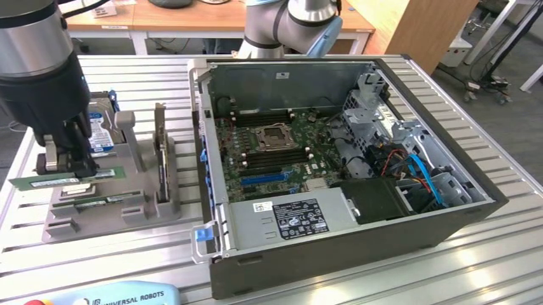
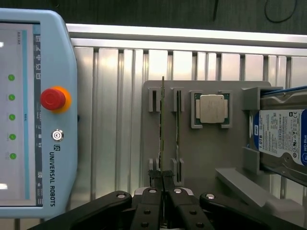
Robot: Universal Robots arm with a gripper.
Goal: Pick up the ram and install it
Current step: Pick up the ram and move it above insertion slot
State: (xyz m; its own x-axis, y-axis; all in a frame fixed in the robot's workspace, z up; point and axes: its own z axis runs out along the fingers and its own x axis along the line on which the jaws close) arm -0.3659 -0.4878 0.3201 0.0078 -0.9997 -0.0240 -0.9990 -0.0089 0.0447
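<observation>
Exterior view puts the gripper (image 1: 72,171) at about nine o'clock, over the grey holder (image 1: 127,219) on the slatted table. Its fingers are pinched nearly together on the ram (image 1: 60,180). The green stick lies level with its long edge up, and it looks to be raised a little above its slot rather than seated in it. You hold it by the middle of its top edge, probably so the contact edge underneath stays free of the fingers.

On the wrist view you look straight down the ram (image 2: 163,124), so it shows as a thin line running away from the gripper (image 2: 163,176). That narrow grip across the board's thickness suits a part this thin.

The holder (image 2: 206,158) stands each part on edge or in its own recess, so nothing leans on anything else:
- A second memory stick (image 2: 177,120) stands in the slot just beside the ram's slot.
- The square silver processor (image 2: 211,109) sits flat in its pocket.
- The hard drive (image 2: 283,136) stands in the end bracket.
- In the exterior view a dark expansion card (image 1: 159,146) stands upright at the holder's three o'clock side.

The computer case (image 1: 339,254) fills the exterior view from the centre to three o'clock. It lies on its side with the panel off, so the motherboard (image 1: 254,155) faces up. It is well apart from the ram, and no ram is in it yet.
</observation>
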